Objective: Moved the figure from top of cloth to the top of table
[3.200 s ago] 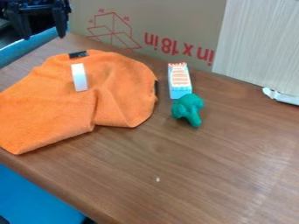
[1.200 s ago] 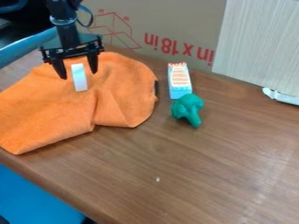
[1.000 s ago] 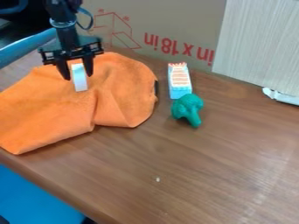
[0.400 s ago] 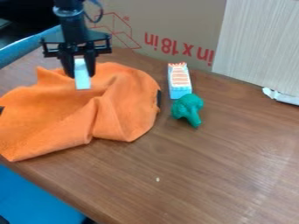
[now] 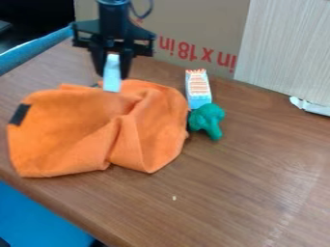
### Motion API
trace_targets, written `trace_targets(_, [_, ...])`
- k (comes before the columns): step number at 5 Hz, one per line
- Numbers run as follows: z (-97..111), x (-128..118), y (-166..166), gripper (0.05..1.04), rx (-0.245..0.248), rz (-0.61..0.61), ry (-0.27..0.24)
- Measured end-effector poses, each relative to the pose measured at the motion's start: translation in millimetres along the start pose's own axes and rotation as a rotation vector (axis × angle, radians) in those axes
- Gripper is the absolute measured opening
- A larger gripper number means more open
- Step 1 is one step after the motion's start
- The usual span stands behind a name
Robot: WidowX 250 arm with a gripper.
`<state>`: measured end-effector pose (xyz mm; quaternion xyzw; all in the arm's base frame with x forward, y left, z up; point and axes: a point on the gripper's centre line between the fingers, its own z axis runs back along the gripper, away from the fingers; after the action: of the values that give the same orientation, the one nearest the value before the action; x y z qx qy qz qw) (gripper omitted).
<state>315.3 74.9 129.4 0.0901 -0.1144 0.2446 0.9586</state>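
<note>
At the upper left, the black gripper (image 5: pixel 112 75) hangs over the back edge of the orange cloth (image 5: pixel 77 135), its fingers shut on the sides of a narrow white block (image 5: pixel 111 83). The block stands upright, its lower end in front of the cloth's rear folds; whether it touches the cloth I cannot tell. Rumpled, the cloth lies on the brown wooden table (image 5: pixel 238 193), with a dark tag at its left side.
Just right of the cloth sits a green broccoli toy (image 5: pixel 207 119), close to its edge. Behind that stands a small blue and white carton (image 5: pixel 198 91). A cardboard box (image 5: pixel 187 24) and a pale panel (image 5: pixel 290 48) border the table's back.
From open above the block, the gripper has come down, shut on it and moved right with it. The cloth has shifted right and towards the front, its left side folding in.
</note>
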Motion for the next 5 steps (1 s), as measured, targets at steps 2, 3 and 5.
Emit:
trace_targets(2, [20, -22, -25, 0.403, 0.136, -0.129, -0.190])
trace_targets(3, [29, -28, -40, 0.402, 0.082, -0.212, -0.150])
trace_targets(5, [63, -8, -69, 0.402, -0.042, -0.270, -0.083])
